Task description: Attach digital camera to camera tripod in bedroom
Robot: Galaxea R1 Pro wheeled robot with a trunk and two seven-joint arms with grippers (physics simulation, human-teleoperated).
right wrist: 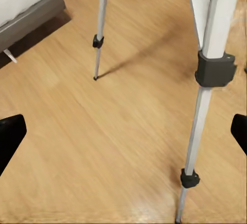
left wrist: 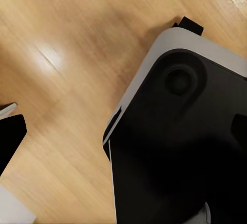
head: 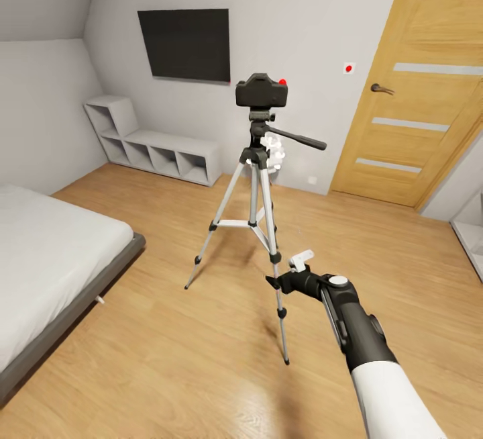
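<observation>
Your digital camera (head: 261,90) already sits on top of the camera tripod (head: 253,217), just above centre of the head view, its red button showing at the upper right corner of the body. It rests squarely on the black pan head, whose long handle (head: 298,138) sticks out to the right. From this distance you cannot tell whether the mount is truly locked or the camera is only resting there, so judge the attachment as looking done but unconfirmed.

The tripod stands upright on the wood floor (head: 168,358) with its legs spread, near the middle of the bedroom. Nothing is touching it.

Your right gripper (head: 285,276) hangs low in the lower centre of the head view, just beside the nearest leg and well below the camera. In the right wrist view its dark fingertips (right wrist: 10,136) sit at the far left and right edges with bare floor and tripod legs between them, so the jaws stand wide apart and hold nothing.

The left wrist view looks down at the floor and the robot's own base (left wrist: 180,142); a dark fingertip shows at the left edge, but you cannot tell how that hand is set.

Around the tripod: the bed (head: 47,251) at lower left, the wall TV (head: 184,44) above, the door (head: 416,83) at right.
</observation>
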